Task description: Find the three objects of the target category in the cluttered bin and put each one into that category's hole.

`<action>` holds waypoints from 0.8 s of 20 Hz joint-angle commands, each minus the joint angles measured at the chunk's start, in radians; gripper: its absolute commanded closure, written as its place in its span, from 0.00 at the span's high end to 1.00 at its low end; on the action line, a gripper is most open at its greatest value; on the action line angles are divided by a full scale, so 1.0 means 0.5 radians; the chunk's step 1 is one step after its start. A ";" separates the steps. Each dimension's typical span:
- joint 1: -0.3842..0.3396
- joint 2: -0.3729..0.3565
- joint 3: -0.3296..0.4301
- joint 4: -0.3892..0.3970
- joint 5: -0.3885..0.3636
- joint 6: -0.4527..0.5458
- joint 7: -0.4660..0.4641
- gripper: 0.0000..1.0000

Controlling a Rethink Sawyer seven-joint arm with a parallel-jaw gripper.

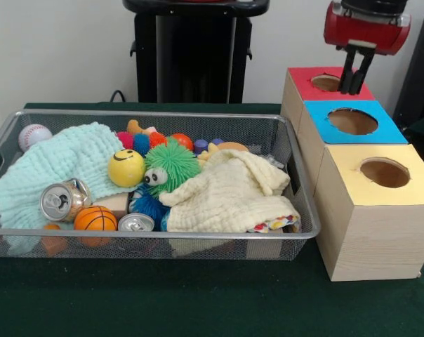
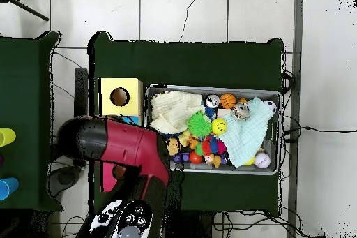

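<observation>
My gripper [image 1: 352,83] hangs over the round hole of the blue-topped box [image 1: 296,76] at the far right, fingertips just above the opening. The fingers are closed and nothing is visible between them. The wire bin [image 1: 305,210] holds a yellow smiley ball [image 1: 126,167], a small basketball [image 1: 95,218], a baseball [image 1: 34,134], a green fuzzy toy with eyes [image 1: 171,162], two drink cans [image 1: 60,201] and a mint cloth [image 1: 64,158]. In the overhead view the red arm [image 2: 129,148] hides the gripper.
A pale yellow cloth [image 1: 233,191] covers the bin's right half. A red-topped box [image 1: 317,116] and a yellow-topped box [image 1: 370,203] with holes stand in a row beside the bin. Small coloured toys [image 1: 198,145] lie along the bin's far wall.
</observation>
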 commanded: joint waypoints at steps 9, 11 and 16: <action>-0.273 0.002 0.144 -0.103 -0.405 -0.140 -0.041 0.00; -0.316 -0.001 0.179 -0.068 -0.447 -0.214 -0.055 0.00; -0.408 0.000 0.229 0.000 -0.590 -0.393 -0.060 0.00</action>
